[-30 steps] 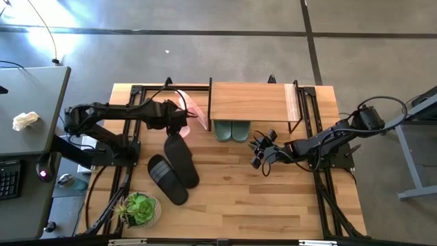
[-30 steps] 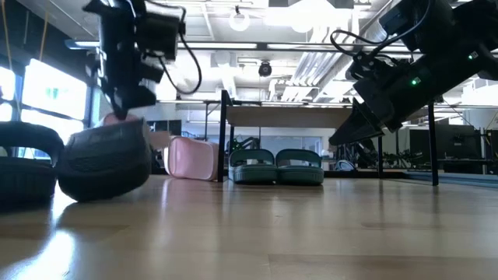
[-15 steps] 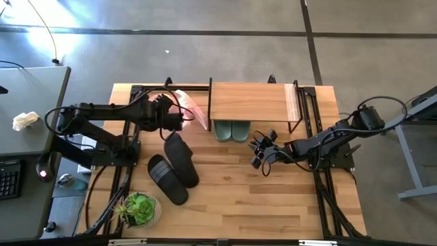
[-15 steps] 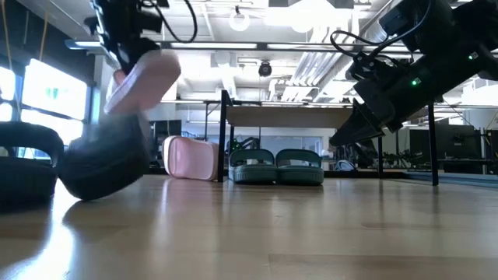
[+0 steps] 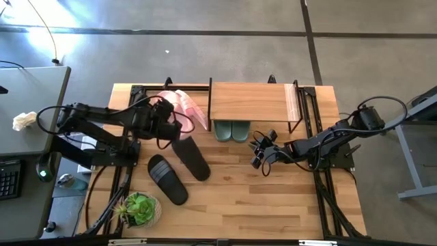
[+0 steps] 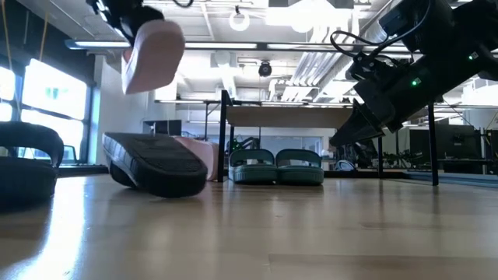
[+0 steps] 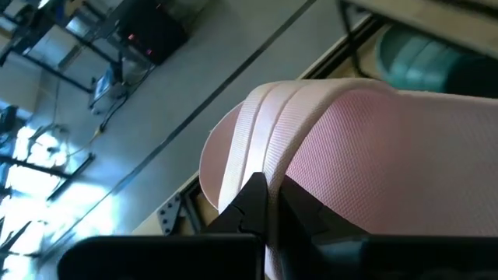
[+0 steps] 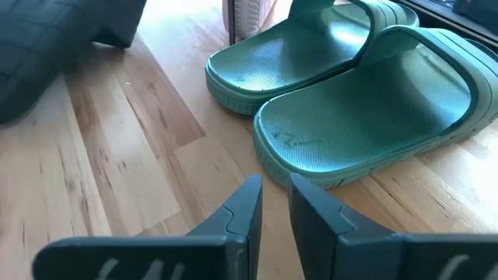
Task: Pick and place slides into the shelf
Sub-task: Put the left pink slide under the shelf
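My left gripper (image 5: 166, 116) is shut on a pale pink slide (image 6: 152, 54), held high above the table's left part. A second pink slide (image 5: 193, 109) stands on its side against the left legs of the shelf (image 5: 249, 101). Under the shelf the sage-green pair (image 5: 232, 130) rests flat on its soles. Two black ribbed slides (image 5: 191, 158) (image 5: 167, 179) lie on the table in front of the left arm. My right gripper (image 8: 274, 194) hovers just in front of the green pair, its fingers a narrow gap apart with nothing between them. My left gripper pinches the pink slide between its two fingers at a ridged edge (image 7: 264, 159), where the ribbed band meets the textured pink face. The slide is lifted clear of the table and hangs tilted below and beyond the fingers (image 7: 299, 210).
A potted plant (image 5: 140, 208) stands at the near left corner. A grey desk (image 5: 27, 102) adjoins the table's left side. Bare wood lies in the middle and near right of the tabletop (image 5: 273, 198).
My left gripper has risen, tipping upward and carrying the pink slide from the table to well above it. The black slide that was propped up near it has dropped flat and shifted toward the right.
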Available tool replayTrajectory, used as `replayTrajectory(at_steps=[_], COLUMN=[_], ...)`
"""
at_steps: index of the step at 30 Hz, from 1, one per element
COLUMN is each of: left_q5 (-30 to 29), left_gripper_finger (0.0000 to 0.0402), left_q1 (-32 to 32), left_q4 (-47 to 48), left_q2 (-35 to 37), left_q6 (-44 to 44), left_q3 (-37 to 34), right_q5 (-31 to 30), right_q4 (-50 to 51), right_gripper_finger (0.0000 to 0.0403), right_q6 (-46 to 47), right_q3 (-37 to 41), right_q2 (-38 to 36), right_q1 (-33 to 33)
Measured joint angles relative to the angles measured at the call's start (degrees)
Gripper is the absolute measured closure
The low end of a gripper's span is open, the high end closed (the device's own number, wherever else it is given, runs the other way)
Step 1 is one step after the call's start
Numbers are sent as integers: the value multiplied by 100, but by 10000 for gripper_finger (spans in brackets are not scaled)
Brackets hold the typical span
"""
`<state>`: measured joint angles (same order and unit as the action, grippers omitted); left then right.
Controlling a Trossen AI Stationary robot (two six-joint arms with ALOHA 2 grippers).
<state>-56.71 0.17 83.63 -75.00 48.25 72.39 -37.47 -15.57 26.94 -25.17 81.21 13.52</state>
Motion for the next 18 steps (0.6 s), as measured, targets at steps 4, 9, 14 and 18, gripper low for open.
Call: replayTrajectory(at_steps=[4, 9, 14, 18], left_q5=[-11, -63, -63, 502], left_gripper_finger=[401, 402, 401, 401], left_q1=[-563, -1316, -1951, -2241], left_q4=[-30, -731, -2176, -3714], left_q2=[0, 0, 0, -13], left_q6=[-118, -833, -2260, -3724], left_q3=[379, 978, 1363, 1381], right_q5=[0, 5, 220, 527], right_q4=[-14, -187, -232, -127], right_gripper_finger=[345, 345, 345, 345], right_q6=[0, -101, -360, -654], right_q3=[0, 0, 0, 0], right_q2=[0, -59, -558, -1215], right_q1=[0, 2, 2, 2])
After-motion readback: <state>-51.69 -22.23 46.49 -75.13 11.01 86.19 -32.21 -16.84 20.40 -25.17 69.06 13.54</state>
